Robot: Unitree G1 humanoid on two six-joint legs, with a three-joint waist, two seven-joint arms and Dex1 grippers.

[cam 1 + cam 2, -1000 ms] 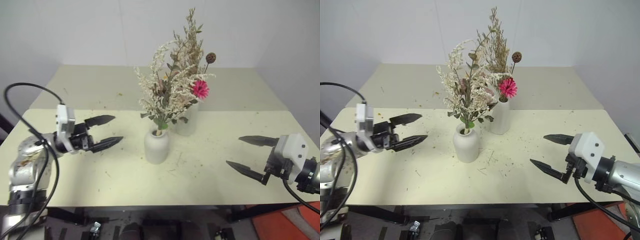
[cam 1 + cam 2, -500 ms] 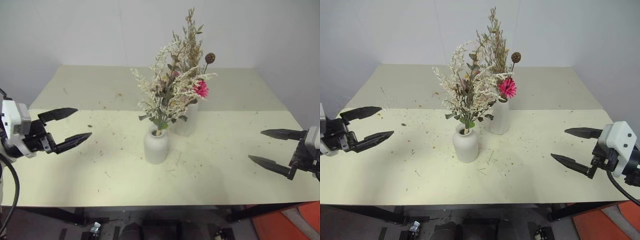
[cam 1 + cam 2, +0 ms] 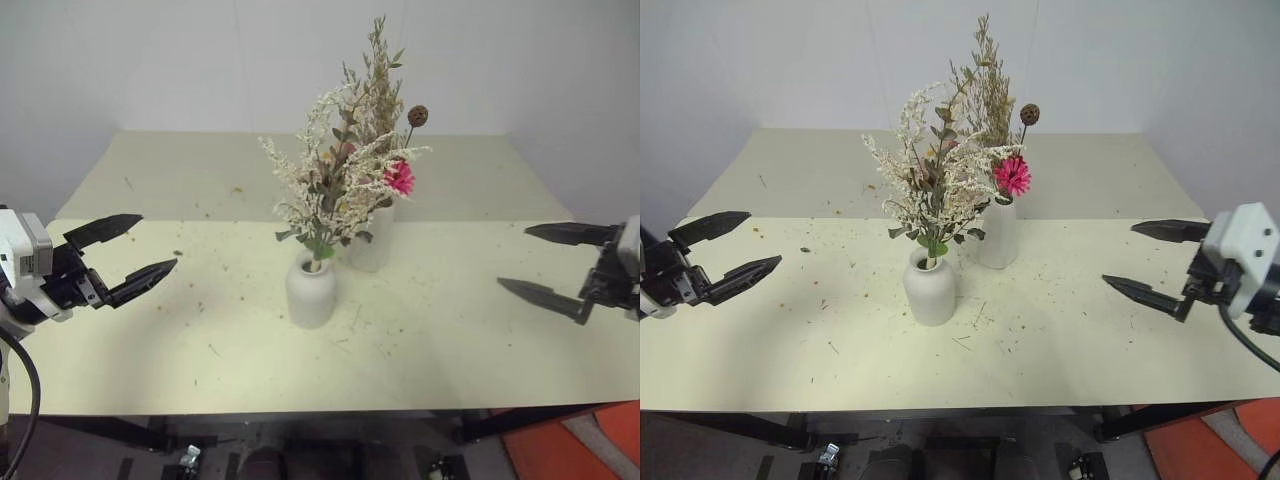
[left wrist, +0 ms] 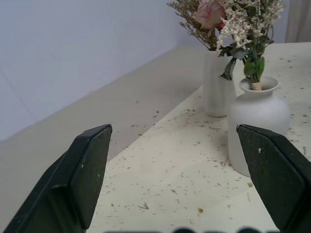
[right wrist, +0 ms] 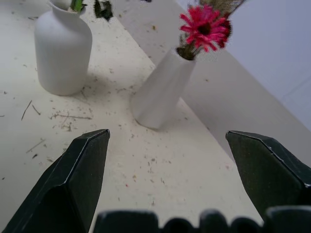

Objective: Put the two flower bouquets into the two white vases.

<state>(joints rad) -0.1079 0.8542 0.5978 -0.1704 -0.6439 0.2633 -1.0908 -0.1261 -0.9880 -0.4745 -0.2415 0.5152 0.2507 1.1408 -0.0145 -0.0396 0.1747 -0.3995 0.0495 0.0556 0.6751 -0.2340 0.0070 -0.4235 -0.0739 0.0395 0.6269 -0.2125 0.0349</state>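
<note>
Both my pincers have drawn back from the squat rounded white ceramic vase (image 3: 311, 291); left pincer (image 3: 130, 260) and right pincer (image 3: 548, 265) gape wide, empty. The bushy pale-pink-and-cream bouquet (image 3: 330, 185) stands in that vase; the beige dried-grass bouquet with its bright pink flower (image 3: 385, 120) stands in the tall slim white cone vase (image 3: 372, 238) just behind. The stems look light and brittle, so I'd pinch low, near the mouth.

Both grippers' jaws wide apart, empty

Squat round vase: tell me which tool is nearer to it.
Left, narrowly. The left tool hovers open off the squat round vase's left; the right tool, also open, sits farther off its right, beyond the tall slim vase.
</note>
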